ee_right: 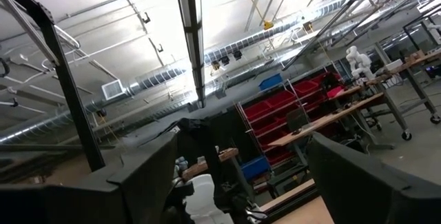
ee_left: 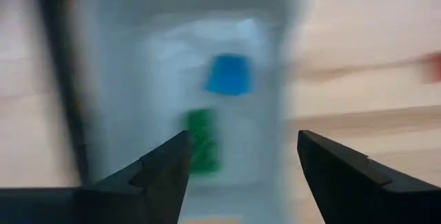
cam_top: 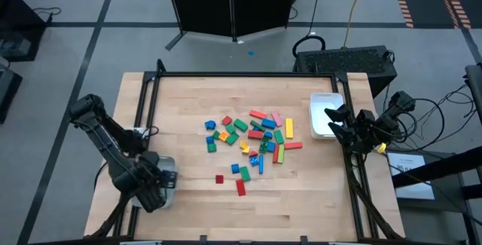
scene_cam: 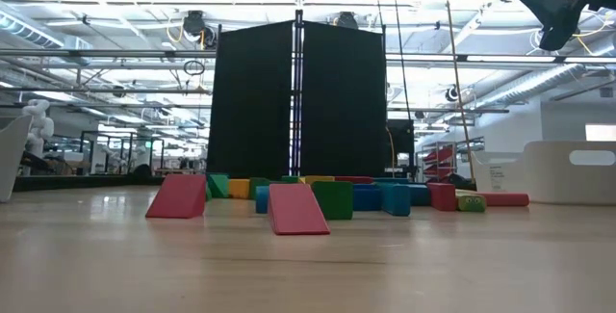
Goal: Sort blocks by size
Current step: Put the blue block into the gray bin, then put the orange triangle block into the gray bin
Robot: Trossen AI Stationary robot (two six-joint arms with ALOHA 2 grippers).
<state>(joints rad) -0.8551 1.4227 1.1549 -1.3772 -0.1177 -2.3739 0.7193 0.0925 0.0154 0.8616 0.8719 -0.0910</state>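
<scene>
Many small blocks (cam_top: 252, 143) in red, green, blue, yellow and orange lie scattered on the middle of the wooden table; the low view shows them as a row (scene_cam: 332, 200). My left gripper (cam_top: 156, 188) hangs open, pointing down, over a pale tray (cam_top: 169, 171) at the table's near left. In the left wrist view, a blue block (ee_left: 229, 74) and a green block (ee_left: 201, 141) show inside that tray (ee_left: 117, 79), below my open fingers (ee_left: 241, 158). My right gripper (cam_top: 340, 123) waits open at the right edge, tipped upward (ee_right: 241, 158).
A second white tray (cam_top: 322, 114) stands at the table's right edge beside my right arm, also seen in the low view (scene_cam: 568, 171). A black frame (cam_top: 226, 75) borders the table. Two red blocks (cam_top: 239, 187) lie apart, nearer the front edge.
</scene>
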